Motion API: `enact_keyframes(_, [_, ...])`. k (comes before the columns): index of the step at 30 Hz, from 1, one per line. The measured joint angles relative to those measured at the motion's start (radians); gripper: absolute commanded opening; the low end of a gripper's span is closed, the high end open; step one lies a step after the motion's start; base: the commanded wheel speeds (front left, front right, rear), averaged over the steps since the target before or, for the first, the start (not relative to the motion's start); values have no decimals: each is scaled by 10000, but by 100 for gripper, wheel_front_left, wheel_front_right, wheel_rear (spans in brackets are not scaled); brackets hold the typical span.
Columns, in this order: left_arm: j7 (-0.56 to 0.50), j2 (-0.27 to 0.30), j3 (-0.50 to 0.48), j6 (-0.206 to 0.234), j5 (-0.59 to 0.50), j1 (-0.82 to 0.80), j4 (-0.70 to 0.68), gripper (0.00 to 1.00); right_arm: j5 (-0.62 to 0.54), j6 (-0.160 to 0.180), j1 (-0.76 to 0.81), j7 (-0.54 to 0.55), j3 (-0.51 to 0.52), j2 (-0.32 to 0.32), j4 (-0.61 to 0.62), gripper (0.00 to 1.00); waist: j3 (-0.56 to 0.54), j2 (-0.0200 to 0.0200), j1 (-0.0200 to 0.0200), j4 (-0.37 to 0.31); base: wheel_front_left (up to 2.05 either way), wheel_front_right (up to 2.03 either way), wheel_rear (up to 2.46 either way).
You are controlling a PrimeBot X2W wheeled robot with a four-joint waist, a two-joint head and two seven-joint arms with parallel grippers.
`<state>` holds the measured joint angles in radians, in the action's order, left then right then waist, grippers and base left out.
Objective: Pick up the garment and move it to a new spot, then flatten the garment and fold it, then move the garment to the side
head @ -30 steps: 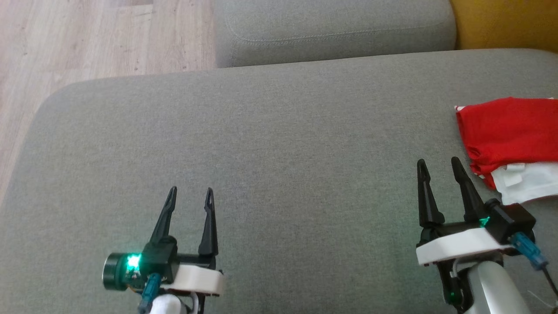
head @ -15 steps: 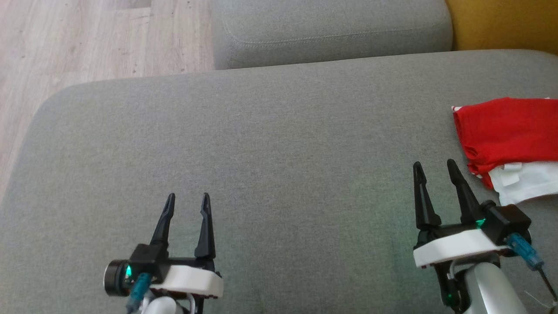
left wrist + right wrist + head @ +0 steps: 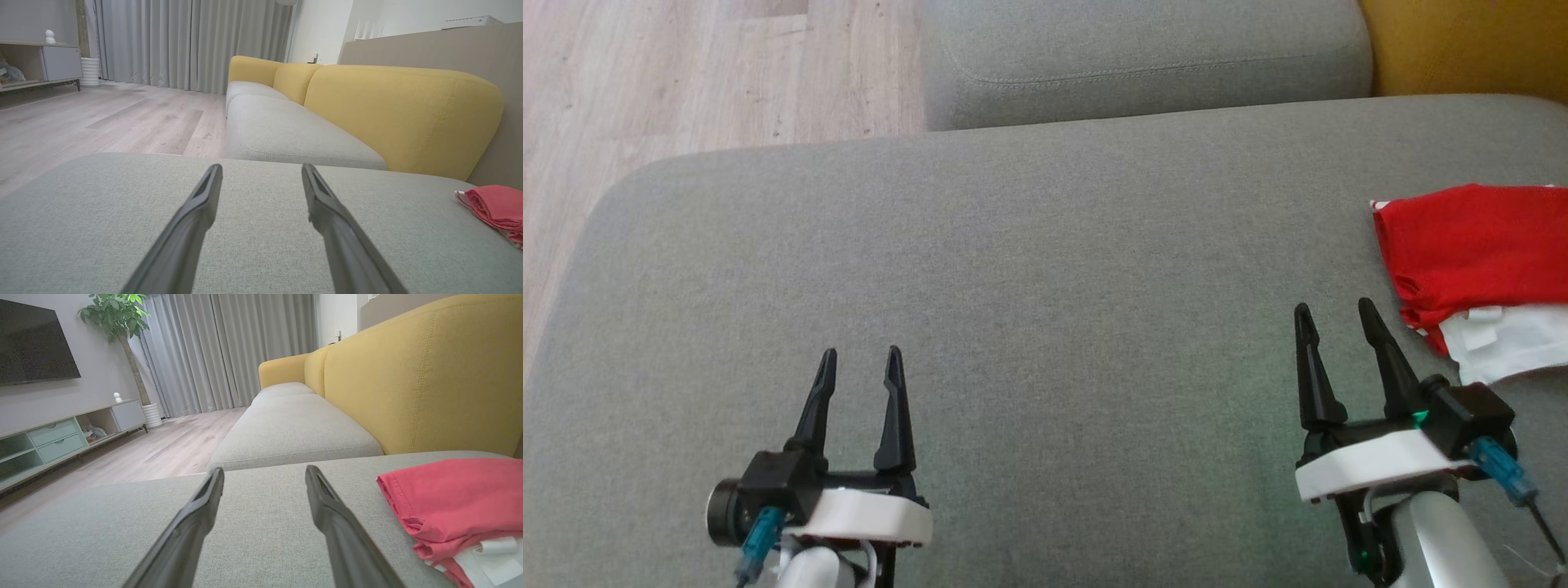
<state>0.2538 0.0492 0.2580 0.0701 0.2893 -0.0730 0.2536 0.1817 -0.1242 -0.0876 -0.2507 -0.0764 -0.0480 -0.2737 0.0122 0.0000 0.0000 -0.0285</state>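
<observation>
Just nudged the left hand [image 3: 861, 353], kept it and right hand [image 3: 1334, 306] wide and empty, with red-and-white garment [image 3: 1470, 245] folded at right edge of sofa seat [image 3: 1045, 286]: likely done.

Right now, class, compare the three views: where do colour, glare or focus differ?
Head view: soft, garment saturated red, faint green glow on the cushion beside the right gripper. Left wrist view: left gripper blurred near the lens. Right wrist view: garment paler, pinkish.

Grey cushion [image 3: 1029, 269] open across middle, left — garment [image 3: 1470, 245] blocks right edge, yellow backrest [image 3: 1462, 41] beyond.
</observation>
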Motion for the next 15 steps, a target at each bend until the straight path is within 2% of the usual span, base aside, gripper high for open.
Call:
enact_keyframes(6, [0,0,-17,-4,117,17,-21,100,0,0,0,0,-65,0,17,100,6,0,0,20,0,0,0])
enact_keyframes(7, [-2,2,0,-19,236,19,81,0,2,2,1,0,-82,2,-8,0,7,0,0,18,0,0,0])
enact_keyframes(11, [-67,4,15,-8,270,339,686,0,33,4,277,44,-115,10,-591,0,7,0,0,20,0,0,0])
enact_keyframes(15, [-163,12,-2,-17,667,578,738,0,462,4,574,73,-109,13,-669,0,4,0,0,29,0,0,0])
